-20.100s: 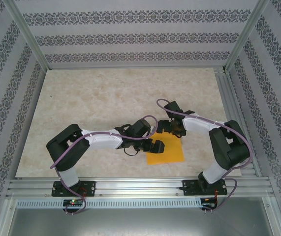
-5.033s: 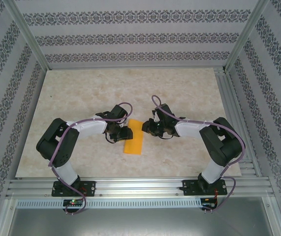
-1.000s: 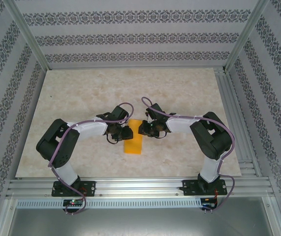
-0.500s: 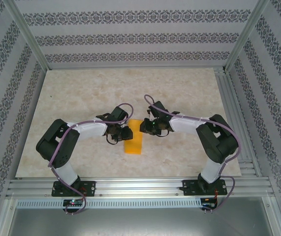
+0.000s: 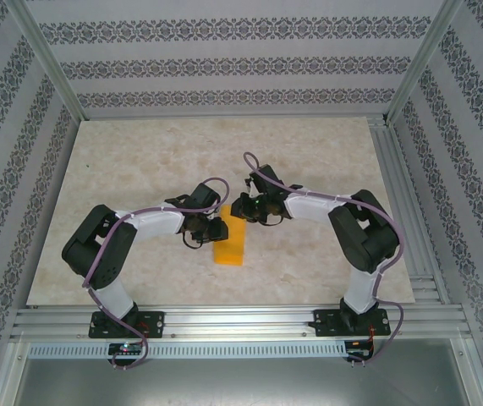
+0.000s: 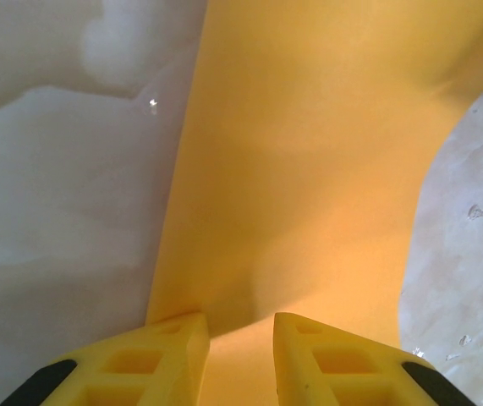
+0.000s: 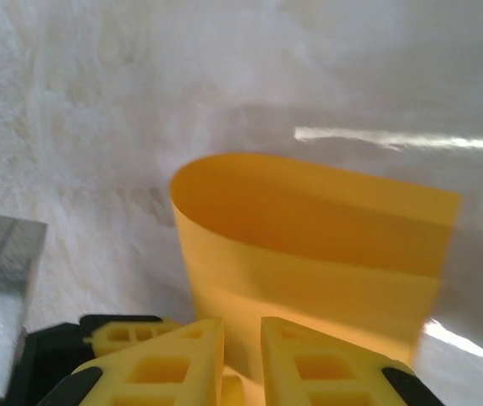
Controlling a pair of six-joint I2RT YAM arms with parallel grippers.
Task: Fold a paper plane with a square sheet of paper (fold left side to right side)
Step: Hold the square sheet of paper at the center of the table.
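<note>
The square sheet of paper (image 5: 231, 247) lies folded over into a narrow orange-yellow strip in the middle of the table. No paper plane shape is visible. My left gripper (image 5: 217, 230) rests on the strip's left edge. In the left wrist view its fingertips (image 6: 239, 321) stand slightly apart on top of the paper (image 6: 309, 169), with nothing between them. My right gripper (image 5: 243, 209) is at the strip's far end. In the right wrist view its jaws (image 7: 241, 326) are closed on the near edge of the paper (image 7: 309, 254), whose layers bulge open in a rounded loop.
The marbled tabletop (image 5: 139, 169) is bordered by patterned walls. An aluminium rail (image 5: 241, 321) runs along the near edge where both arm bases are bolted. A metal frame strip (image 5: 397, 186) runs along the right side.
My right gripper has shifted left and slightly away from the bases, over the far end of the folded strip. The left arm has also shifted left, and the flat sheet has become the folded strip.
</note>
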